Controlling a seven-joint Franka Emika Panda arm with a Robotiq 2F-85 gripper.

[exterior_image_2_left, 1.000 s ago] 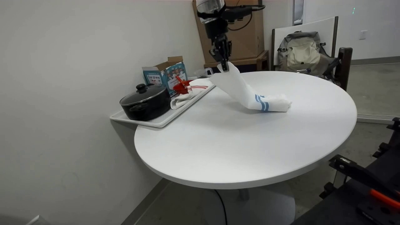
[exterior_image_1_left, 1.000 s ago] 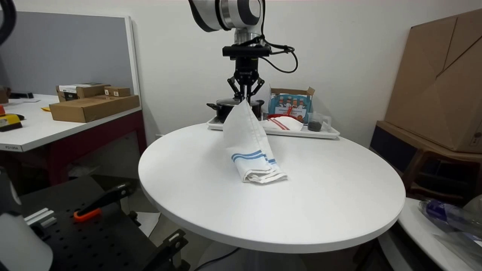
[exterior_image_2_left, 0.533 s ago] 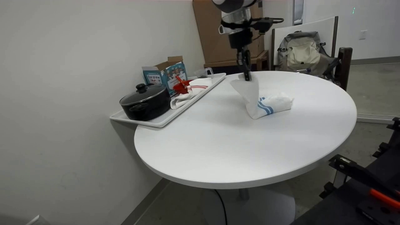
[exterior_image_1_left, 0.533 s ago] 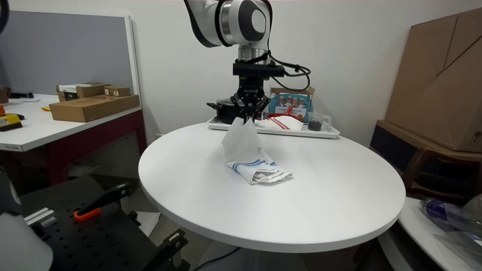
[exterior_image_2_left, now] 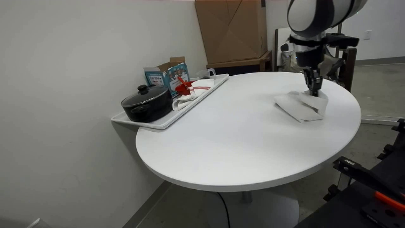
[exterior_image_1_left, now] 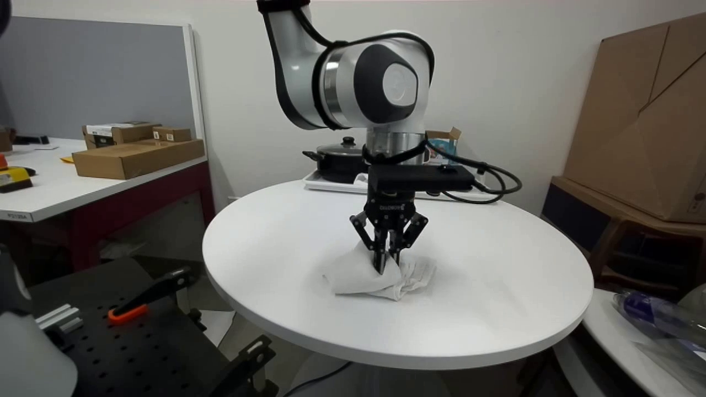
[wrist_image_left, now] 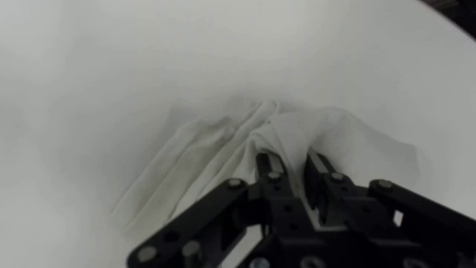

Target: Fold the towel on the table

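Straddling the towel (exterior_image_1_left: 356, 278) (rumpled): pincer (exterior_image_1_left: 388, 264)

My Franka arm (exterior_image_1_left: 353, 71): white, rounded, charcoal joint cover (exterior_image_1_left: 370, 82), silver collar (exterior_image_1_left: 394, 143) | my Robotiq end effector (exterior_image_1_left: 388, 264): black, angular linkages (exterior_image_1_left: 362, 231), silvery screws (wrist_image_left: 147, 254), pale lettering (exterior_image_1_left: 392, 208) | cables (exterior_image_1_left: 483, 165): black, looped

White wall (exterior_image_1_left: 507, 77), grey panel (exterior_image_1_left: 99, 77) behind white desk (exterior_image_1_left: 52, 193), grey floor (exterior_image_2_left: 383, 90)

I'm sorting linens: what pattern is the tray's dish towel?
White dish towel with red stripes, clearest in an exterior view.
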